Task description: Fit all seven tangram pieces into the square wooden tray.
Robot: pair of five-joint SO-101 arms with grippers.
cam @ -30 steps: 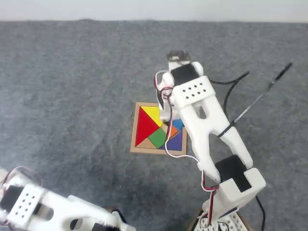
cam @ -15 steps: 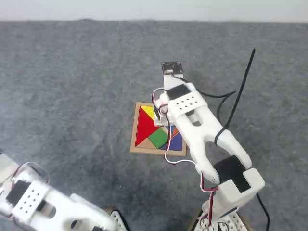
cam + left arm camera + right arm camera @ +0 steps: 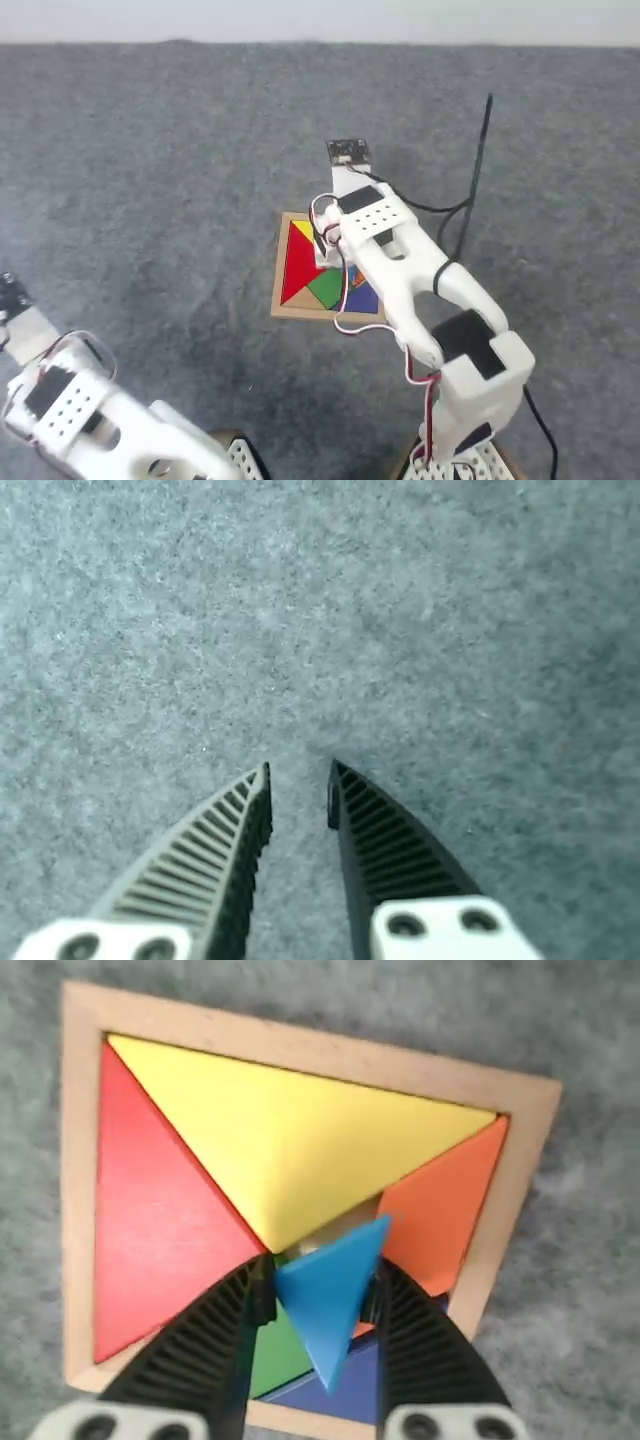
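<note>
Blue triangle (image 3: pixel 330 1300) sits clamped in the right gripper (image 3: pixel 322 1285) above the wooden tray (image 3: pixel 300 1048), the arm having edged further across it; left gripper (image 3: pixel 298 780), slightly parted, hovers well off the tray.

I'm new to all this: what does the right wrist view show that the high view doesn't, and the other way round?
Right wrist view: the right gripper pinching a blue triangle over the tray, next to an orange parallelogram.
High view: the right arm stretched over the tray, the left arm off to the side, and a black cable.
Both: the tray on grey carpet, with its red triangle, yellow triangle and green piece.
</note>
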